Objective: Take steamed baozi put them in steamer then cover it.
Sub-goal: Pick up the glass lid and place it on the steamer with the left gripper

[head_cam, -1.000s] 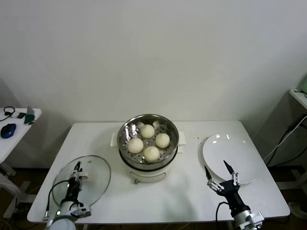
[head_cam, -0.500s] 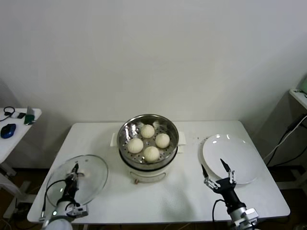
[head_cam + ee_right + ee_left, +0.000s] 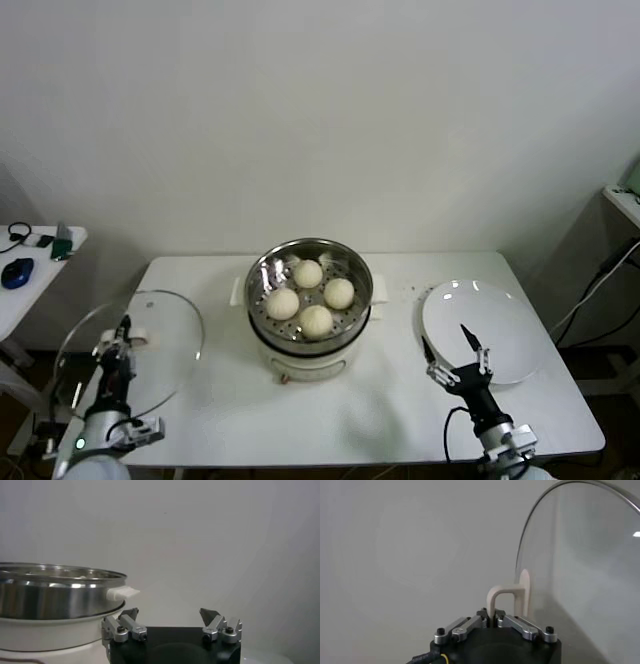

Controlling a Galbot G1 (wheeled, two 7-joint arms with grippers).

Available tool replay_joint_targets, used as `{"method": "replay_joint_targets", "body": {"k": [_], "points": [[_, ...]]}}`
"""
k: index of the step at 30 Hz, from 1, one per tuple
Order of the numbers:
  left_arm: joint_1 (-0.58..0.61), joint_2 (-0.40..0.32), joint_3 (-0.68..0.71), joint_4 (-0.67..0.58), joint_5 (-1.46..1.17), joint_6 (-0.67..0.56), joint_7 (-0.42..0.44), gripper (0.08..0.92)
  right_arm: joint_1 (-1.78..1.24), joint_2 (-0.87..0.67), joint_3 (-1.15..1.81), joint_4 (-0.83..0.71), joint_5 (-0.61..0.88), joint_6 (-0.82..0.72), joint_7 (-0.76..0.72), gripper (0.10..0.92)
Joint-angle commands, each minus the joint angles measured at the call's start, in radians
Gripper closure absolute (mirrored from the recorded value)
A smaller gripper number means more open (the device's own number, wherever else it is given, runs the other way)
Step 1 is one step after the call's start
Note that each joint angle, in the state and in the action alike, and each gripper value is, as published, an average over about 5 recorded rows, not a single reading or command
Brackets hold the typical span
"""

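Several pale baozi [image 3: 308, 272] lie in the shiny steamer [image 3: 258, 280] on its white base at the table's middle. My left gripper [image 3: 124, 335] is shut on the white handle [image 3: 506, 596] of the clear glass cover [image 3: 160, 340], which hangs tilted over the table's left edge, clear of the surface. In the left wrist view the left gripper [image 3: 490, 620] pinches the handle's leg, with the cover [image 3: 580, 560] standing behind it. My right gripper [image 3: 456, 353] stands open by the plate's near edge, empty. The right gripper [image 3: 170, 615] faces the wall, with the steamer [image 3: 55, 592] to the left, in its wrist view.
A flat white plate [image 3: 505, 320] lies at the table's right. A side table [image 3: 30, 262] with a blue mouse stands at far left. A cable hangs by a shelf at far right.
My left gripper closed on the cover's handle and lifted the cover up and to the left, off the table. The right gripper shifted slightly.
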Motion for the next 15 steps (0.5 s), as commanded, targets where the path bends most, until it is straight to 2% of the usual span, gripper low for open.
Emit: {"method": "replay_joint_targets", "body": {"k": [1, 5, 9, 12, 15], "points": [[0.042, 0.215, 0.052, -0.307, -0.041, 0.239, 0.008, 0.849, 0.031, -0.004, -0.008, -0.021, -0.004, -0.003, 0.004, 0.203], [-0.040, 0.310, 0.148, -0.306, -0.046, 0.294, 0.049, 0.849, 0.057, -0.007, -0.011, -0.043, -0.007, -0.003, 0.006, 0.203], [-0.224, 0.380, 0.341, -0.303, -0.054, 0.371, 0.129, 0.849, 0.089, -0.009, -0.013, -0.065, -0.013, -0.004, 0.009, 0.203], [-0.388, 0.384, 0.503, -0.290, -0.061, 0.427, 0.204, 0.849, 0.106, -0.008, -0.013, -0.076, -0.019, -0.004, 0.012, 0.203], [-0.548, 0.353, 0.654, -0.264, -0.054, 0.476, 0.272, 0.849, 0.110, -0.005, -0.009, -0.079, -0.023, -0.004, 0.015, 0.203]]}}
